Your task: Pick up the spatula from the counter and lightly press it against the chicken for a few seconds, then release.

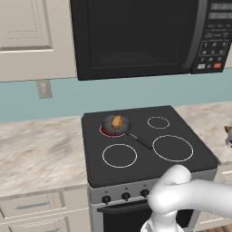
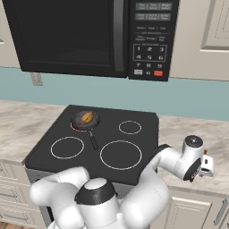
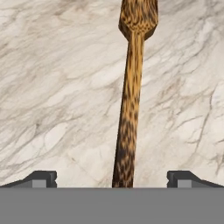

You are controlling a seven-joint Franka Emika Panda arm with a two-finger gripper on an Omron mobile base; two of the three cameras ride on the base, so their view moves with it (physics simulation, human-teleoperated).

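Observation:
A wooden spatula [image 3: 131, 87] lies flat on the marble counter [image 3: 52, 87], its blade toward the top of the hand view. My gripper [image 3: 111, 179] is open, just above the counter, one fingertip [image 3: 41, 178] on each side of the handle's end, neither touching it. In the right base view the gripper [image 2: 206, 169] hangs low over the counter to the right of the stove. The chicken [image 1: 117, 122] [image 2: 87, 117] sits in a small dark pan [image 1: 108, 128] on the stove's back left burner, which glows red.
The black stovetop [image 1: 149, 163] has three free burners; the pan's handle [image 1: 139, 142] points toward the middle. A black microwave [image 1: 136, 36] hangs above the stove. Marble counter [image 1: 41, 154] extends on both sides.

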